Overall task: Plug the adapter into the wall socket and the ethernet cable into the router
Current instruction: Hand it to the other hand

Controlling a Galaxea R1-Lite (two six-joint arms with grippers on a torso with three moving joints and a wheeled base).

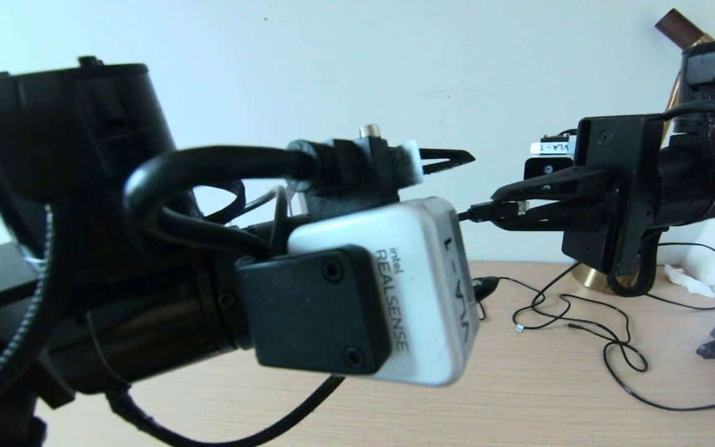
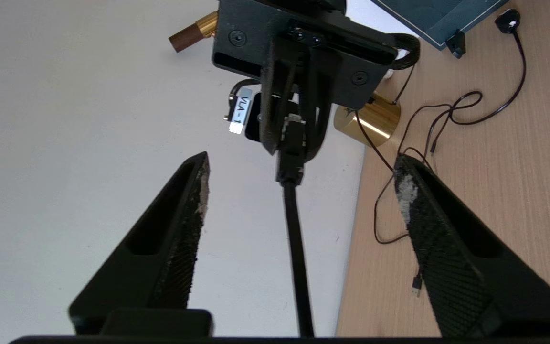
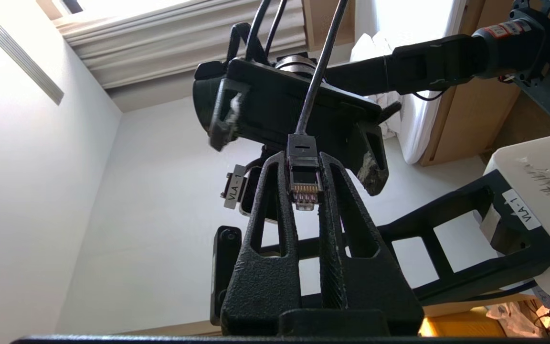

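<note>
Fingers (image 3: 275,229) of the right hand (image 3: 303,191), black and ribbed, are pinching the ethernet cable (image 2: 296,229) at its small boxy plug, gold contacts showing. Facing it, the left hand (image 2: 299,191) is gaping wide, its tapered textured fingers apart from the thick black cord running between them. Below, thin cables are lying looped on the pale woodgrain bench (image 1: 519,397).

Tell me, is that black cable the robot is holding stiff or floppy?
Probably floppy along its length: the ethernet cable trails away from the right gripper, which is shut on its plug. The plug looks rigid, held straight between the fingers. It likely weighs little, since that one pinch holds it; the left gripper stands open around it.
</note>
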